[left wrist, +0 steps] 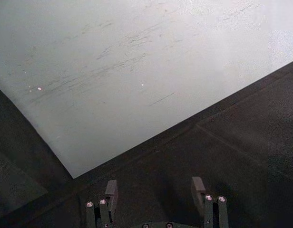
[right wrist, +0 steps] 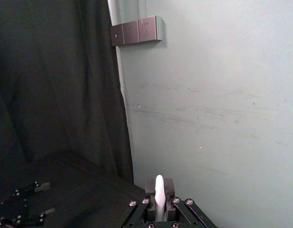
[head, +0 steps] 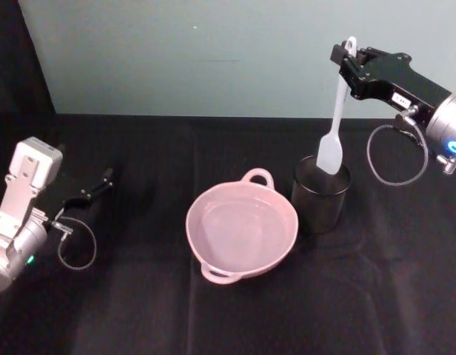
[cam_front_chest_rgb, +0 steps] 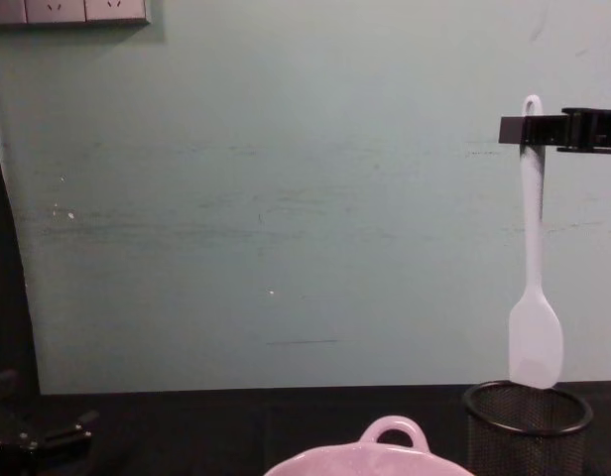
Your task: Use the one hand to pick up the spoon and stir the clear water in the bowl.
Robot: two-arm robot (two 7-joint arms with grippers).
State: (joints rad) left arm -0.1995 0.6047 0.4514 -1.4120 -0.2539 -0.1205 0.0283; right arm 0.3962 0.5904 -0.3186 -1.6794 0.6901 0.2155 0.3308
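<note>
Right hand (head: 346,61) is clamped on the spoon (head: 335,122) near its handle's top, head hanging at the mouth of the mesh cup (head: 321,201). Best to lift clear of the rim, carry left over the bowl (head: 197,222) beside it, then lower gently. Left hand (head: 104,180) lies open on the counter (head: 139,310).

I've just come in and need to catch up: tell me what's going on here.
The right gripper grips the spoon near the top of its handle. The spoon hangs upright with its head at the mouth of the black mesh cup. The bowl sits beside the cup, and the spoon is not yet in it. The left gripper rests open, low on the left side.
</note>
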